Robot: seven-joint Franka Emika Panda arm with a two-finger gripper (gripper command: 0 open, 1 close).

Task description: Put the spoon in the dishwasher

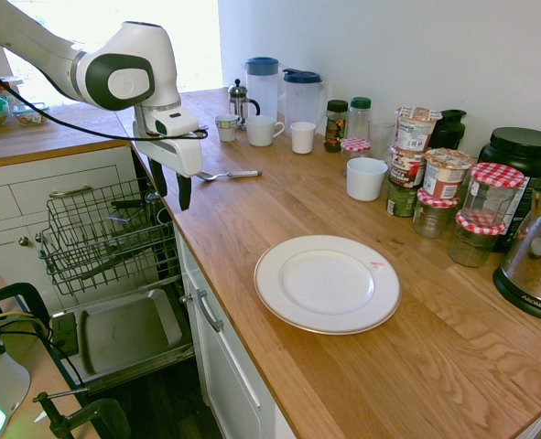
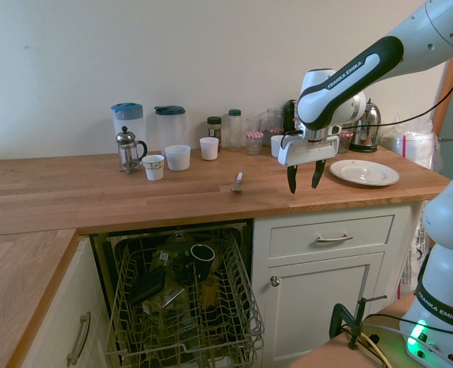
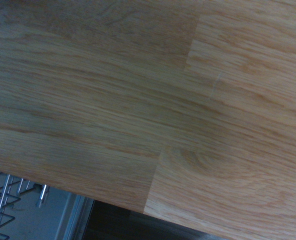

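The white Franka arm's gripper [image 2: 303,182] hung above the oak worktop [image 1: 362,366] near its front edge, fingers pointing down, spread wide and empty — the reach-for-the-spoon step, by the look of it, with no grasp made yet. The spoon [image 1: 231,174] lay flat on the worktop, apart from the gripper and further back toward the wall, near the white cups, handle pointing away from the worktop's front edge. Below that edge the dishwasher [image 2: 182,307] stood open, wire rack pulled out and already holding a mug and other dark items, its steel-lined door [image 1: 128,334] dropped flat. The wrist view showed only wood grain plus a corner of the rack — no spoon in it.

Next move, as judged: shift the gripper across to the spoon, line the fingers up across the slim handle, then descend right to the wood — a flat, shiny piece gives little to bite on, so a shallow pinch would prob. slip.
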